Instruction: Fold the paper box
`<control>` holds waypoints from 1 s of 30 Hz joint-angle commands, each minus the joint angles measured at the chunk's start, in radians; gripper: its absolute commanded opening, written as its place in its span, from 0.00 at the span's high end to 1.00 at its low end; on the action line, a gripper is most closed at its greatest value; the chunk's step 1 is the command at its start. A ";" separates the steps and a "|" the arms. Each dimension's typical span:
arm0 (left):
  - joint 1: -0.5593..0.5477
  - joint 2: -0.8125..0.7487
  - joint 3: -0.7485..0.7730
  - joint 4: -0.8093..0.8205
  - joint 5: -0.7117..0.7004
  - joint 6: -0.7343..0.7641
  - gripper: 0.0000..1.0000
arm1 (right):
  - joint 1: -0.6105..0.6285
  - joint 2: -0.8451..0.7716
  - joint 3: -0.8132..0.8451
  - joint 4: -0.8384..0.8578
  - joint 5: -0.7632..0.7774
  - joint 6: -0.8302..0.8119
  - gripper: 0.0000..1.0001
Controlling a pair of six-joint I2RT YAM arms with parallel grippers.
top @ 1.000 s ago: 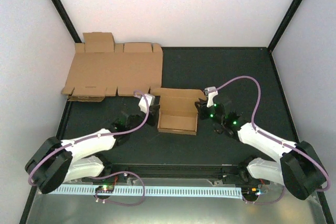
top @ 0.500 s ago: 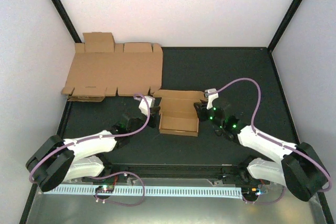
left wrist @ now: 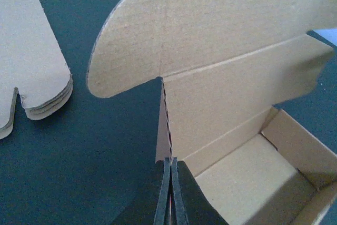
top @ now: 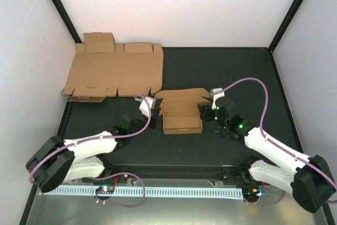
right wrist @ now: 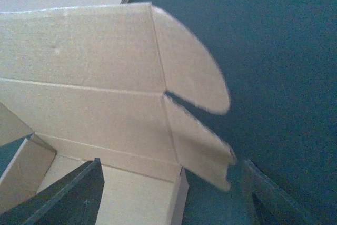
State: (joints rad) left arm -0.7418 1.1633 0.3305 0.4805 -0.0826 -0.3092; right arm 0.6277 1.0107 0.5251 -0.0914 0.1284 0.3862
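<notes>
The paper box (top: 181,114) stands half-folded in the middle of the black mat, its tray open upward and its lid with rounded ear flaps (left wrist: 126,51) raised at the far side. My left gripper (top: 156,113) is at the box's left side, shut on the thin left wall (left wrist: 167,125), whose edge runs down between the pressed pads (left wrist: 171,188). My right gripper (top: 204,113) is open at the box's right side. Its fingers (right wrist: 79,193) stand wide apart on either side of the right wall (right wrist: 181,193) without touching it. A side flap (right wrist: 200,146) hangs outward there.
A stack of larger flat cardboard sheets (top: 113,72) lies at the back left of the mat, close to the left wall; its rounded corner (left wrist: 31,51) shows left of the box. Black frame posts (top: 287,19) mark the enclosure's corners.
My right gripper has opened and let go of the box's right wall, drawing back slightly right. The box has shifted and turned a little. My left gripper stays shut on the left wall.
</notes>
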 commanded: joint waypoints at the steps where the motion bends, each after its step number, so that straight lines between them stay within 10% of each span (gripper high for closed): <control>1: -0.008 -0.011 -0.002 0.024 -0.008 0.019 0.98 | 0.000 -0.024 0.061 -0.134 0.088 -0.028 0.23; 7: -0.009 -0.020 -0.002 0.015 -0.009 0.026 0.98 | -0.058 -0.094 0.050 -0.172 -0.030 -0.081 0.22; 10: -0.008 -0.022 -0.001 0.012 -0.007 0.027 0.98 | -0.086 -0.133 0.041 -0.177 -0.101 -0.091 0.00; 30: -0.011 -0.019 0.005 0.007 0.000 0.034 0.99 | -0.215 -0.112 0.148 -0.321 -0.348 -0.110 0.00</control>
State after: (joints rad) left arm -0.7422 1.1576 0.3286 0.4789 -0.0826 -0.2893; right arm 0.4191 0.8928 0.6453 -0.3733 -0.2070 0.2993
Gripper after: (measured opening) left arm 0.016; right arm 0.995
